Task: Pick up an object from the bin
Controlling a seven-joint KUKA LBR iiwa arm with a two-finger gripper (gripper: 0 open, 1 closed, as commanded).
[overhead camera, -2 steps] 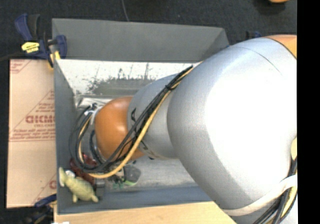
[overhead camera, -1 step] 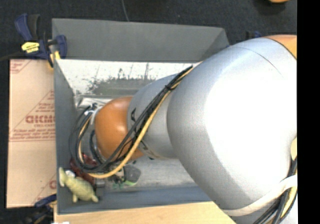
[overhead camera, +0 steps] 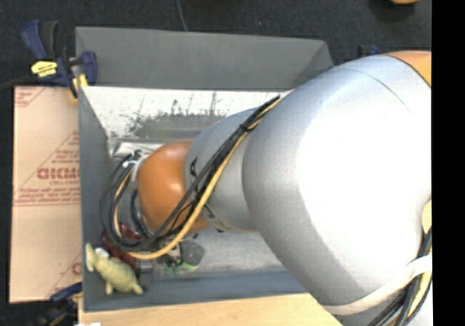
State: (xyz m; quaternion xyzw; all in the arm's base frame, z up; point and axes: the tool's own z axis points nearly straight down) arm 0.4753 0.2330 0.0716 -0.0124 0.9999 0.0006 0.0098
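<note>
A pale yellow-green toy dinosaur (overhead camera: 114,271) lies in the bin's near left corner, against the front wall. Just behind it, by the left wall, sits a small dark red thing (overhead camera: 115,242), partly hidden. Further right along the front wall lie a small grey rounded piece (overhead camera: 192,251) and a bit of green (overhead camera: 179,266) beside it.
The arm reaches in from the right and covers most of the bin floor. Its orange wrist cover, ringed with black and yellow cables, hangs low over the left half of the bin, just behind the dinosaur and the red thing. A speckled strip of floor shows along the back wall.
</note>
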